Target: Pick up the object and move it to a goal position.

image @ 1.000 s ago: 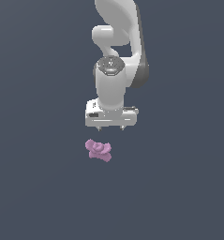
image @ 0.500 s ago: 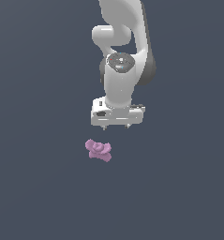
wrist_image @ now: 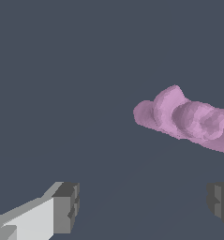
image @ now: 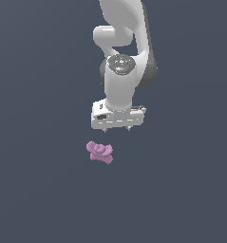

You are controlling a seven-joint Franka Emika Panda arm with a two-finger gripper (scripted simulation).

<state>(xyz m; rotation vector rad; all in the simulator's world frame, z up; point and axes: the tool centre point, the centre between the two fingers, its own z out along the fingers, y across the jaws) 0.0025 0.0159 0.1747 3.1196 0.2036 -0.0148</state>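
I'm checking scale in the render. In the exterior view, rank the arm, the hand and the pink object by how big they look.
1. Arm, the largest, running out of the picture's top.
2. Hand, the white block with its short fingertips.
3. Pink object, clearly the smallest, narrower than the hand.

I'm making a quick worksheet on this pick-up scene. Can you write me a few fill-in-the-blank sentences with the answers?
1. The object is coloured ____.
2. The gripper has its jaws ____.
3. The gripper holds ____.
4. In the exterior view, the object lies to the gripper's lower ____.

Missing words: pink-purple; open; nothing; left
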